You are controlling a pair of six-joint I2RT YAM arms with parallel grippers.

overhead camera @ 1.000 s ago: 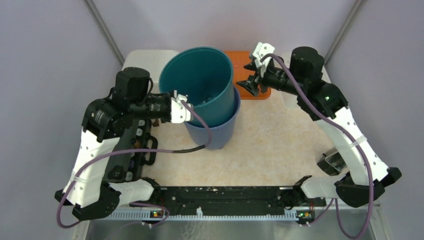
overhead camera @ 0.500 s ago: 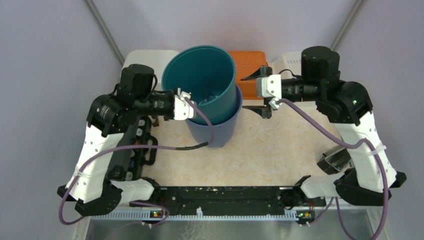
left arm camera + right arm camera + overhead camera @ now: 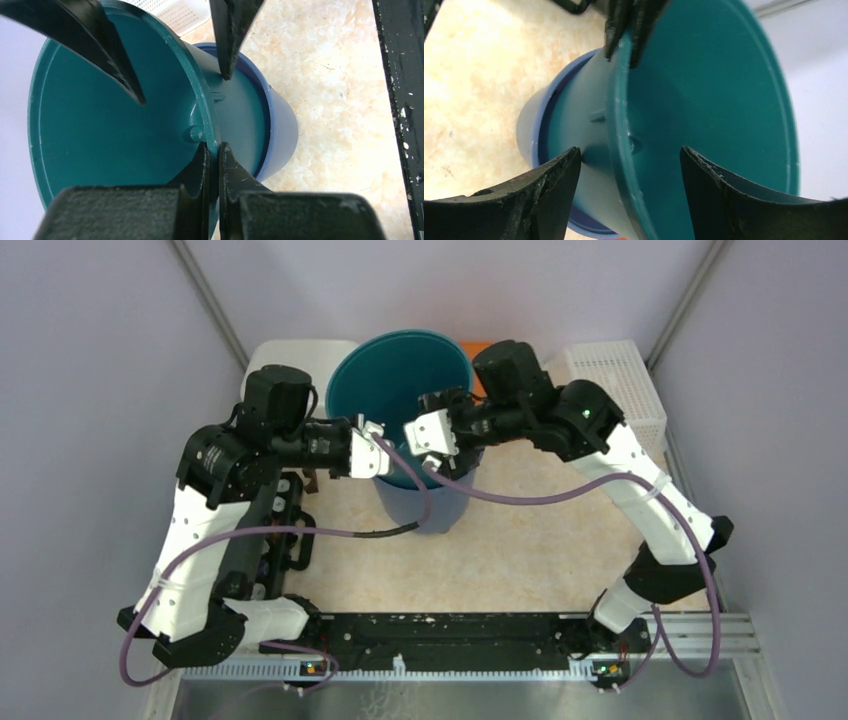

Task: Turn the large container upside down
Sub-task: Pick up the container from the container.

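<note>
Teal container (image 3: 400,390) at back-middle of table (image 3: 540,530), mouth up, leaning, bottom nested in blue container (image 3: 432,508). Left gripper (image 3: 214,155) pinched tight on teal rim, one finger inside, one outside. Right gripper (image 3: 630,150) gaping wide, straddling same rim beside left gripper, nothing clamped, contact hard to call. Left wrist view only: small round nub on inner wall right by pinch. Top view: white mesh basket (image 3: 612,380) back right, orange sliver (image 3: 478,346) mostly hidden behind teal rim. Purple cable (image 3: 420,490) draped across blue one.

Top view looking down, wrist views close (all share teal container (image 3: 395,390))
</note>
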